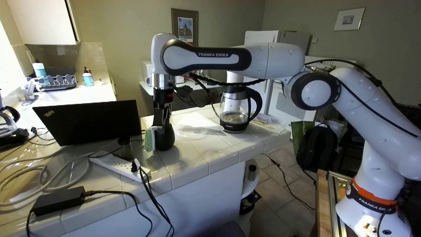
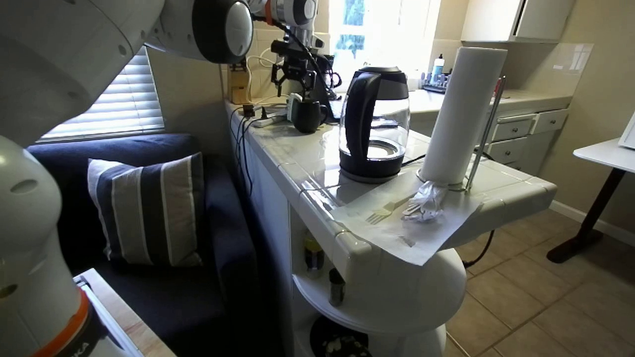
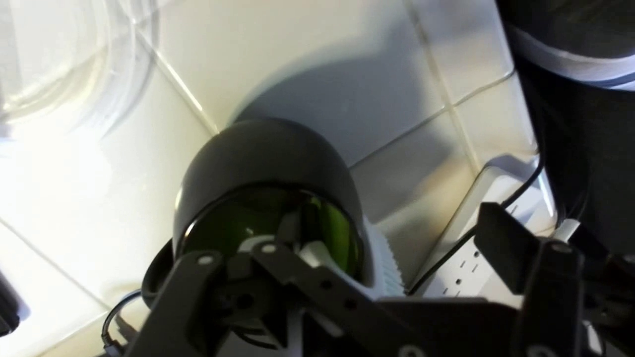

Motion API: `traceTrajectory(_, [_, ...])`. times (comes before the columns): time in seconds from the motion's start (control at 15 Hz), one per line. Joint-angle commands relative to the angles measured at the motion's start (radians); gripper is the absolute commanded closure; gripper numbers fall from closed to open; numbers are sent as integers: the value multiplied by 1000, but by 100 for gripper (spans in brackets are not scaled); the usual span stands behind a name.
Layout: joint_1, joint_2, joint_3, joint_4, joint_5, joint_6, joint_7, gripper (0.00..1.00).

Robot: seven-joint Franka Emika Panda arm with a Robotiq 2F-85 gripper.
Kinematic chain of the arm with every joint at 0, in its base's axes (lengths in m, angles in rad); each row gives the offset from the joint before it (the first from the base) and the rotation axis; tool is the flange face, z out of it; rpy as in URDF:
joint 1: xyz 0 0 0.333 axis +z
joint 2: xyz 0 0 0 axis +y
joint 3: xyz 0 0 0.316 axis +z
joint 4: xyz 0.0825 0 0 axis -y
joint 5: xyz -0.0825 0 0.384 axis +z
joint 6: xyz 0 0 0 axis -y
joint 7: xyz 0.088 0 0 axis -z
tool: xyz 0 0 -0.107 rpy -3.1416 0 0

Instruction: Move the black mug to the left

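One striped cushion [image 2: 146,213] rested on a dark sofa [image 2: 178,307] at the left of an exterior view. To its right, a white power strip [image 2: 270,120] lay near the edge of the tiled counter [image 2: 297,151]. Next came the tool [image 2: 292,90], its jaws spread wide. In the wrist view, one jaw overlapped the mouth of the black mug [image 3: 268,163], and the opposite jaw appeared over the power strip; contact with the mug could not be determined. A pale green bristled object [image 1: 150,140] was located just beside the mug, on the power-strip side. The mug stood upright on the counter beneath the tool, handle directed right in the exterior view; its interior showed green. Right of the mug, apart from it, stood a glass kettle [image 2: 377,126] with a black handle. Further right, a fork [image 2: 381,214] and crumpled wrapping [image 2: 429,201] lay on a sheet of paper [image 2: 436,237]. Farthest right on the counter, a paper towel roll [image 2: 464,114] stood on a metal holder [image 2: 488,130].
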Motion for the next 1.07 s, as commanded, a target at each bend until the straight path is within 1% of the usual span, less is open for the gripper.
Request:
traceTrajectory(0.0, [25,-10,-2,57,3,-162,73,0])
traceTrajectory(0.13, [39,-23,-5,78,8,-247,142,0])
traceTrajectory(0.27, [47,-33,-3,95,17,-309,219,0])
traceTrajectory(0.4, [59,-48,-11,103,18,-337,338,0])
traceTrajectory(0.67, [57,-81,-7,103,35,-342,568,0])
traceTrajectory(0.8, [56,-101,-14,94,27,-338,671,0])
traceTrajectory(1.0, [54,-139,-27,66,10,-367,816,0])
